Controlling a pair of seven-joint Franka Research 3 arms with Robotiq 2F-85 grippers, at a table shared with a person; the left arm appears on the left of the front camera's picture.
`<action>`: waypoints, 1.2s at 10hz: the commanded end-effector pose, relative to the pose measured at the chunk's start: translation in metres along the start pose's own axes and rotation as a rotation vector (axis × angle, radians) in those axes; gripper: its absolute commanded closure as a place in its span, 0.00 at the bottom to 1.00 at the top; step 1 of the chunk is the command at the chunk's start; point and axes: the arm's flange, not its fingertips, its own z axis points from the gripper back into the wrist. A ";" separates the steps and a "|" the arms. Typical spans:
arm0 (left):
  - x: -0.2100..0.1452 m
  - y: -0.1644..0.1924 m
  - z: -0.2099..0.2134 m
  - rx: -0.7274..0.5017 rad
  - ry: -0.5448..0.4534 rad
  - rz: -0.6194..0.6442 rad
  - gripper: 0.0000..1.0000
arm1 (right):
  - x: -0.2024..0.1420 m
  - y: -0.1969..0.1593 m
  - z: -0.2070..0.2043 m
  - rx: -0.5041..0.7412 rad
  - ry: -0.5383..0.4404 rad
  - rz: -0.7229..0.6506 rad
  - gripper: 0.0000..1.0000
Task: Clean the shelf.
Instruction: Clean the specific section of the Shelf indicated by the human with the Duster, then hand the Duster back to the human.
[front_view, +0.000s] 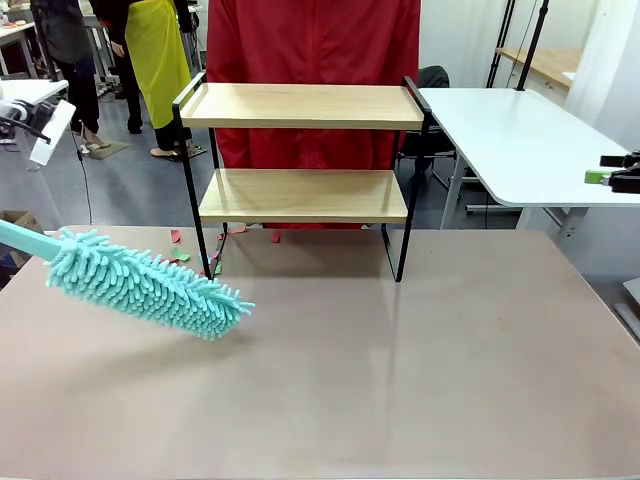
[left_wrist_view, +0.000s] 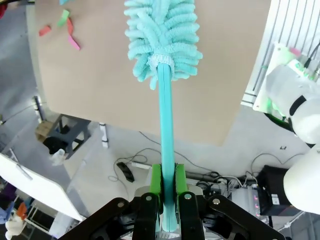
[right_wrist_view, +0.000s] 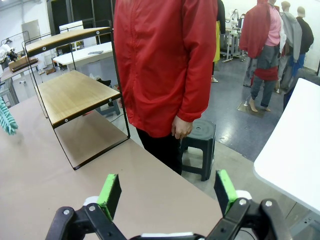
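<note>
The shelf (front_view: 300, 190) stands at the far middle of the table, two light wooden boards in a thin black frame; both boards look bare. In the right wrist view the shelf (right_wrist_view: 75, 92) is seen from its side. A turquoise fluffy duster (front_view: 150, 285) reaches in from the left, its head low over the table, left of and in front of the shelf's left legs. My left gripper (left_wrist_view: 167, 187) is shut on the duster's handle, the duster head (left_wrist_view: 162, 40) pointing away. My right gripper (right_wrist_view: 167, 192) stands open and empty; it juts in at the front view's right edge (front_view: 606, 168).
Small red, green and pink paper scraps (front_view: 180, 255) lie on the brown table (front_view: 400, 380) by the shelf's left legs, also the scraps (left_wrist_view: 67, 30). A person in a red jacket (right_wrist_view: 165, 65) stands behind the shelf beside a dark stool (right_wrist_view: 200, 135). A white table (front_view: 520, 140) stands at right.
</note>
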 end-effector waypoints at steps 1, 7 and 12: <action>-0.006 -0.003 0.002 0.077 0.016 0.026 0.87 | 0.005 0.003 -0.002 -0.016 0.015 -0.010 0.00; 0.000 0.000 0.000 0.000 0.000 0.000 0.87 | 0.005 0.003 -0.002 -0.016 0.015 -0.010 0.00; 0.000 0.000 0.000 0.000 0.000 0.000 0.87 | 0.005 0.003 -0.002 -0.016 0.015 -0.010 0.00</action>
